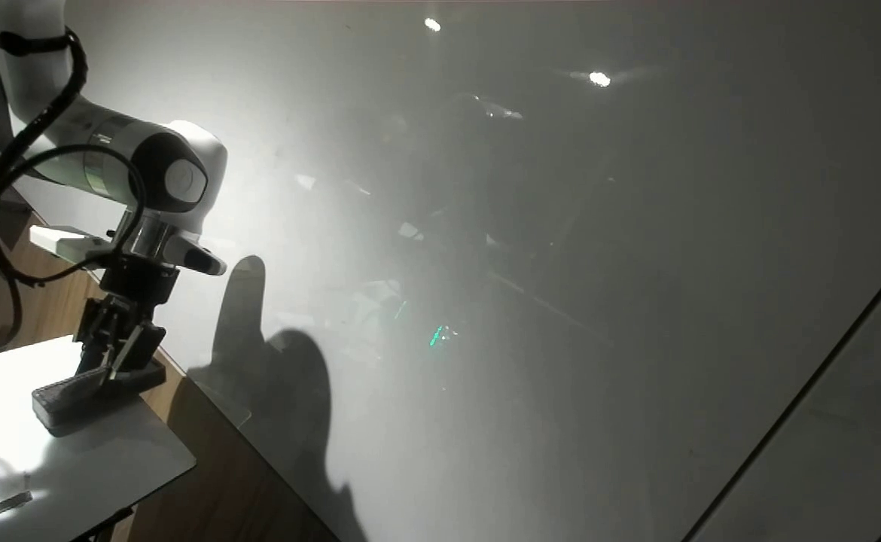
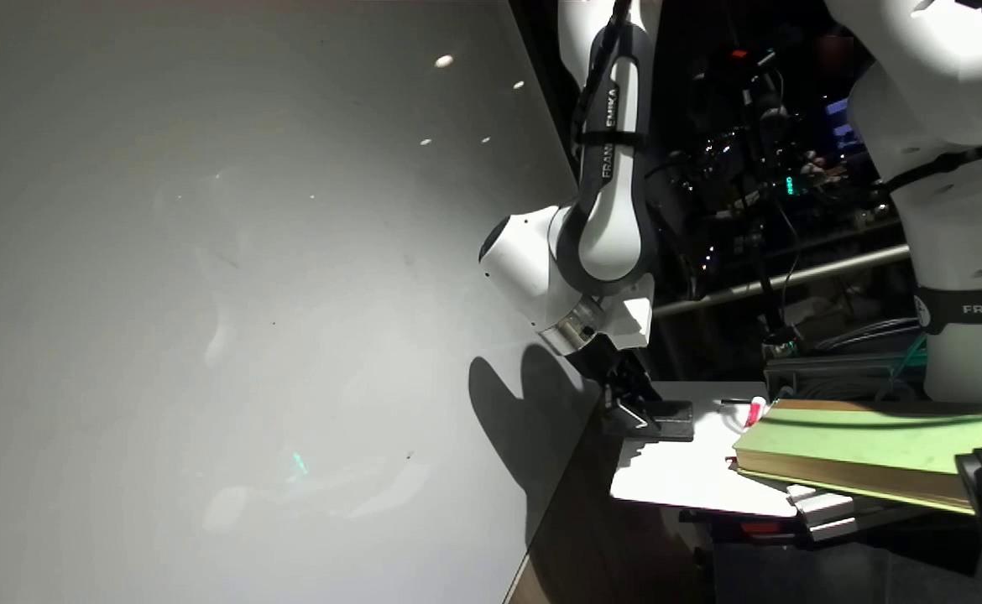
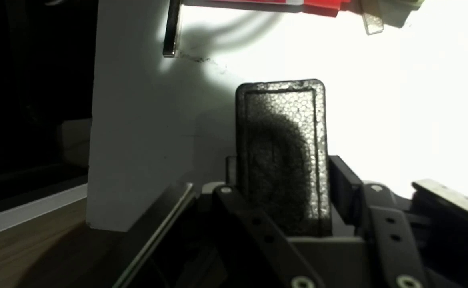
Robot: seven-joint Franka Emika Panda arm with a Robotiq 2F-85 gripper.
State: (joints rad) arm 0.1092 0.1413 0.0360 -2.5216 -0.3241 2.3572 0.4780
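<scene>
So my black two-fingered gripper (image 3: 283,170) is pinching a dark rectangular block with a pebbled top (image 3: 278,148), one finger snug along each long side, and the block points toward 12 o'clock in the wrist view. In an exterior view it's toward the 10 o'clock corner of a flat white board (image 2: 692,478), though I honestly can't tell whether its underside touches that.

Other stuff, going by the wrist view with the block as the centre: a thin dark bar (image 3: 172,30) lies at about 11 o'clock, a red-and-white marker-like stick (image 3: 274,5) is at 12, cut off at the top, and a narrow see-through strip (image 3: 373,21) is at 1. There's some brown wood-grain surface (image 3: 30,252) down around 8.

In an exterior view a thick book with a light green cover (image 2: 869,440) sits at 3 o'clock from the block, well apart from it. A huge glossy grey panel (image 1: 531,248) takes up a big chunk of both exterior views; in an exterior view it's off around 2 o'clock from the block, and the dark shadow (image 1: 286,384) of my white arm (image 1: 201,162) falls on it at 3.
</scene>
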